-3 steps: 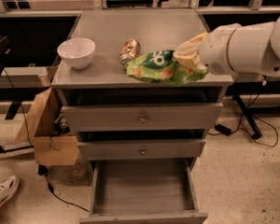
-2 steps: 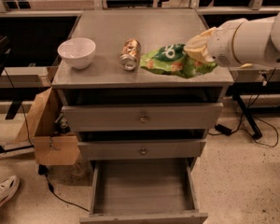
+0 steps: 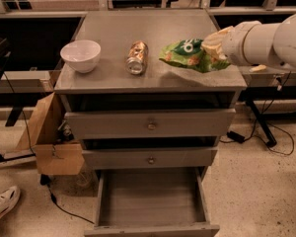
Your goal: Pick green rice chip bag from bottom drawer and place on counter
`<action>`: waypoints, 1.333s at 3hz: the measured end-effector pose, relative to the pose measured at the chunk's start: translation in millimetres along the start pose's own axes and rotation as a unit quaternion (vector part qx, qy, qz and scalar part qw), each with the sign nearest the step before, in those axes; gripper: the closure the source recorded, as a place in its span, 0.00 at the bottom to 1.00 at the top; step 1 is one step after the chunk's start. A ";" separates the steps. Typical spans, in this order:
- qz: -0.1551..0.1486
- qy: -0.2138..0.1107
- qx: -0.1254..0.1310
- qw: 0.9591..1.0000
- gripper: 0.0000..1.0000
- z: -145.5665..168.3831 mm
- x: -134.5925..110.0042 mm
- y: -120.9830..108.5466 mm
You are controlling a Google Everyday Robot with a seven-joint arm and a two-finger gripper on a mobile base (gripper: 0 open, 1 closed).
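The only writing to be seen is on the green rice chip bag (image 3: pixel 186 56): a few round white letters near its upper edge, too small to read as a word. The brown-gold can (image 3: pixel 137 57) has a printed wrap, but nothing on it is legible.

The bag is bright green and crinkly, with orange-yellow patches across its face. It is creased into an uneven, flattened shape, and its left corner tapers to a point.

It is over the right part of the grey worktop (image 3: pixel 153 26), towards the front edge, with a dark shadow below it. Whether its underside touches the surface cannot be made out.

The gripper (image 3: pixel 213 44) reaches in from the right on a thick white arm (image 3: pixel 266 41), above the worktop's right edge. Its cream-coloured jaws are closed on the bag's right end, and the rest of the bag stretches leftwards away from them.

The can lies on its side near the middle of the worktop, just left of the bag's pointed corner and apart from it. A white bowl (image 3: pixel 80 56) stands upright further left.

The bottom drawer (image 3: pixel 150 199) is pulled fully out, showing its flat grey floor. Above it are two drawer fronts with brass knobs (image 3: pixel 151 125), both slightly ajar.

A cardboard box (image 3: pixel 52 142) leans against the cabinet's left side.
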State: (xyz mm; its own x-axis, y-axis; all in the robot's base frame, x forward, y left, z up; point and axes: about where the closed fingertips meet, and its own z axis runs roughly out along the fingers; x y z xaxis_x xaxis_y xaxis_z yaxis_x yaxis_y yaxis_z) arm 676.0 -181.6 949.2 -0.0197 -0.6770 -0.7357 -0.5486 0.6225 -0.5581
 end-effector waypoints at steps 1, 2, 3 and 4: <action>0.001 -0.002 0.024 1.000 0.81 16.7 6.1 -5.3; 0.018 0.001 0.032 0.999 0.58 30.3 20.5 2.2; 0.031 -0.005 0.020 0.999 0.35 35.5 24.7 9.5; 0.032 -0.006 0.019 0.999 0.12 35.8 24.4 10.1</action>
State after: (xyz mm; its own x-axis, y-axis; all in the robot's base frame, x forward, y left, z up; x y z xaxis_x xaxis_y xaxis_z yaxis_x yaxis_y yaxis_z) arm 699.9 -177.8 911.9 -0.0436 -0.6314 -0.7743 -0.5145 0.6785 -0.5243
